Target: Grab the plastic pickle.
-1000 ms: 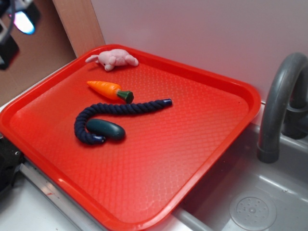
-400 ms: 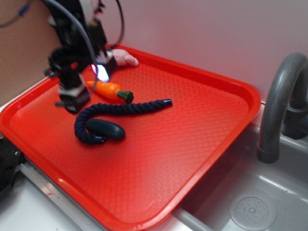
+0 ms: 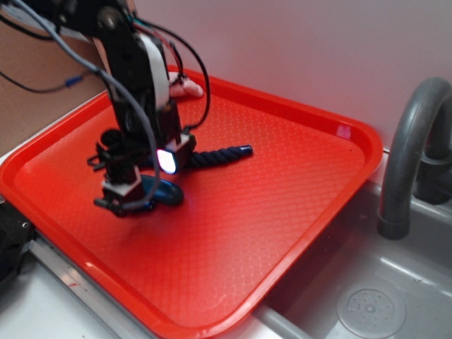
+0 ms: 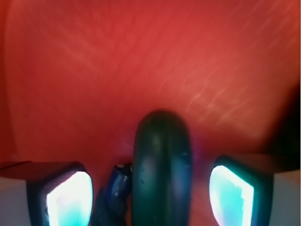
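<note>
Gripper (image 3: 126,198) swung in from the tray's far left corner, now lowered over the plastic pickle (image 4: 161,169), fingers (image 4: 70,195) spread on both sides, hiding the carrot.

I see the arm reaching down from eleven o'clock, wrist pitched steeply; the gripper (image 3: 131,194) hangs low, its fingers (image 4: 70,197) spread wide at either side.

— What colours sit on the tray (image 3: 296,212)?
— It is bright red with a fine diamond texture. The plastic pickle (image 4: 161,169) is dark teal-green (glossy), the rope (image 3: 219,154) navy.
— And the gripper (image 3: 127,196)?
— Black, its fingers (image 4: 70,197) glowing pale cyan. The faucet (image 3: 409,141) is grey.
</note>
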Tool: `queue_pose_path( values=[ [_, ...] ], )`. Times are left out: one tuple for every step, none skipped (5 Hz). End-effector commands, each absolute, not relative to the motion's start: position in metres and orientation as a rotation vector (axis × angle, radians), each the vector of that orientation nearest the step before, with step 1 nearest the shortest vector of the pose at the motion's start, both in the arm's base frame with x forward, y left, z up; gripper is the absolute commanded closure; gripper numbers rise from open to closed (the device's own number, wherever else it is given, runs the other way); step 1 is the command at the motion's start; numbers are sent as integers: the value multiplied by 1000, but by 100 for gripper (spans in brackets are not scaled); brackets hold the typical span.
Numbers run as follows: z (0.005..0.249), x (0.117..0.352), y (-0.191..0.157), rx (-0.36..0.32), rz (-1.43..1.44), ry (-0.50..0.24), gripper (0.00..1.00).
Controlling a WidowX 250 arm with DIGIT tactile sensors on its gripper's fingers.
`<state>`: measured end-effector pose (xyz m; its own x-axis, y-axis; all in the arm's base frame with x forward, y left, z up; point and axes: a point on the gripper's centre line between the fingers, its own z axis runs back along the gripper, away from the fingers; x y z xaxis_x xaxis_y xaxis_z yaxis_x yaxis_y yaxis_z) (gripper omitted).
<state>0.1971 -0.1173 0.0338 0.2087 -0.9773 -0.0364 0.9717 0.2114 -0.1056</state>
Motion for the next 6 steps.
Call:
queue_pose_path(
  values=[
    [15,192,-122,-181,-1342,91,0],
    [12,187,-127,-175,-1360,94,100],
    [10,183,-127,-180,-1348,96,100],
    [22,185,-123,-183,-1314,63,100],
    [69,194,-110,-178,-1108,-108,100],
    [119,197,-93,-17,-865,-125,100]
  ],
)
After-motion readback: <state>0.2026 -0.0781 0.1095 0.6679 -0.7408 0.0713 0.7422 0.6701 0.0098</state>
